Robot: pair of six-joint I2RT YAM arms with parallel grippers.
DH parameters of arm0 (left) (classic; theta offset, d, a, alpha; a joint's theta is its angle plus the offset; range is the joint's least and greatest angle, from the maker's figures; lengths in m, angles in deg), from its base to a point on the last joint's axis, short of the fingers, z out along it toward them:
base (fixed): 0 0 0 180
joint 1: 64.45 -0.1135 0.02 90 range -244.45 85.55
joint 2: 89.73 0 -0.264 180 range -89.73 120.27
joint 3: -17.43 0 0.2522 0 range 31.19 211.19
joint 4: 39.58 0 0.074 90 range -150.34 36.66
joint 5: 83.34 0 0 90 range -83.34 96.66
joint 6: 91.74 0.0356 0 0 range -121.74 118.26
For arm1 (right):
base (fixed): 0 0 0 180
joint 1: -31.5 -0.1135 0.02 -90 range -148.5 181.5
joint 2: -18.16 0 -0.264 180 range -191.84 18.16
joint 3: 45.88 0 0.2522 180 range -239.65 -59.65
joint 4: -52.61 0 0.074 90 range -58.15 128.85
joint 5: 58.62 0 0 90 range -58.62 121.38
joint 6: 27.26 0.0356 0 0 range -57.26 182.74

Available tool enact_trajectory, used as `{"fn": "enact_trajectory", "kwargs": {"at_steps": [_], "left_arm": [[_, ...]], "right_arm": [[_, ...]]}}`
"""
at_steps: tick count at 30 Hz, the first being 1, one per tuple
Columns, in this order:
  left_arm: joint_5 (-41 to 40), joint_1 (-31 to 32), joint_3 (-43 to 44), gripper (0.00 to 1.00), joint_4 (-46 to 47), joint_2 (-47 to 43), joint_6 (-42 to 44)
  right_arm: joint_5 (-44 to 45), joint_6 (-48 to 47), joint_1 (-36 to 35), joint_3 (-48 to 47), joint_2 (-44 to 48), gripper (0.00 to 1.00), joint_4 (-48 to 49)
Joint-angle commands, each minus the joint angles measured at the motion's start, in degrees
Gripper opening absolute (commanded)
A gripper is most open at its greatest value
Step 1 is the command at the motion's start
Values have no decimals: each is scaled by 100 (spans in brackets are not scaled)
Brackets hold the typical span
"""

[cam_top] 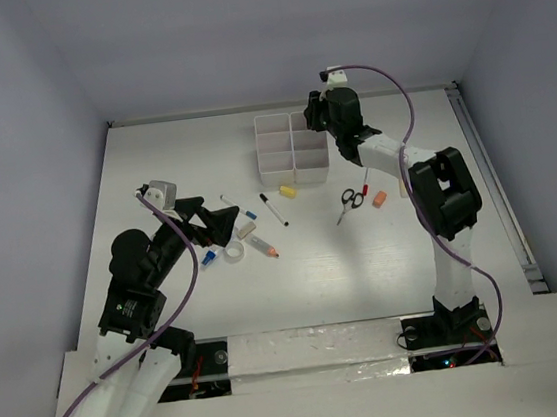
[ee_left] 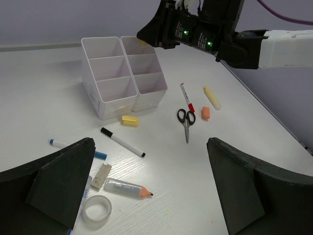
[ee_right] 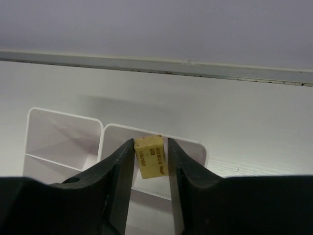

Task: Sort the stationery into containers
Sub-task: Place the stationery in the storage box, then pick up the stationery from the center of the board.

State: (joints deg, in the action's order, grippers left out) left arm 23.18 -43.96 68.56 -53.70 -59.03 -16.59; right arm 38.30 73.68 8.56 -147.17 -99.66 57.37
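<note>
Right gripper point(ee_right: 150, 145) pinches one yellow eraser point(ee_right: 150, 157), slightly tilted, long axis roughly along the fingers, over the far right compartment of the six-compartment tray point(cam_top: 291, 151). Tray stands near the tabletop point(cam_top: 387, 277) far edge, well apart from both side edges. Left gripper point(ee_left: 150, 145) spread wide. Second yellow eraser point(ee_left: 129, 120) lies just beside the tray's near wall.

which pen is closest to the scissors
The red-capped pen, its cap right by the scissors handles; the black-capped pen and blue-capped pen lie well to the left.

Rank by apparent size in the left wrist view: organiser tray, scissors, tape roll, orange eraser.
1. organiser tray
2. scissors and tape roll: unranked, the tape lies nearer the camera
3. orange eraser
</note>
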Motion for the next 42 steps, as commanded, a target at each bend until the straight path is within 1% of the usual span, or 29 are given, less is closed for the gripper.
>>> {"fn": "enact_trajectory", "kwargs": {"at_steps": [1,5,6,11,14,16,17,18,20,22,23,26,27,29,30,34,37,39,42], "left_arm": [[80,-36,166,99,221,6,53],[80,-36,166,99,238,-2,53],[89,-36,166,99,238,-11,44],[98,-36,166,99,247,-20,44],[80,-36,166,99,256,-20,35],[80,-36,157,99,256,-20,26],[71,-89,157,99,264,-20,17],[54,-89,166,99,265,-20,17],[36,-89,157,99,256,-55,9],[1,-89,166,99,230,-116,9],[-34,-89,175,99,212,-134,17],[-113,-89,183,99,186,-213,26],[-131,-89,183,99,177,-222,26],[-122,-141,183,99,185,-257,26],[-122,-142,183,99,185,-275,26],[-139,-142,183,99,168,-319,26],[-148,-142,183,99,159,-328,26],[-140,-142,175,99,168,-328,17],[-122,-142,175,99,177,-319,26]], "right_arm": [[126,-48,-44,16,75,41,450],[99,-48,-44,16,145,42,450],[91,-57,-44,16,154,45,442],[29,-48,-97,51,329,45,328],[-181,83,-289,139,662,39,4],[-348,172,-552,236,830,32,-225],[-497,206,-667,236,944,28,-540],[-568,233,-781,236,989,27,-699],[-804,233,-1175,315,1068,26,-1068],[-1051,242,-1414,507,1191,27,-1236],[-1278,242,-1650,569,1226,27,-1411],[-1333,155,-2020,719,1279,36,-1719],[-1255,67,-2239,711,1270,43,-2051],[-1132,5,-2442,711,1209,49,-2273],[-1044,-56,-2530,693,1174,55,-2440],[-745,-180,-2899,483,814,60,-2897],[-578,-215,-2953,359,594,61,-3091],[-569,-215,-3015,315,471,67,-3162],[-560,-215,-3067,140,252,68,-3320]]}}
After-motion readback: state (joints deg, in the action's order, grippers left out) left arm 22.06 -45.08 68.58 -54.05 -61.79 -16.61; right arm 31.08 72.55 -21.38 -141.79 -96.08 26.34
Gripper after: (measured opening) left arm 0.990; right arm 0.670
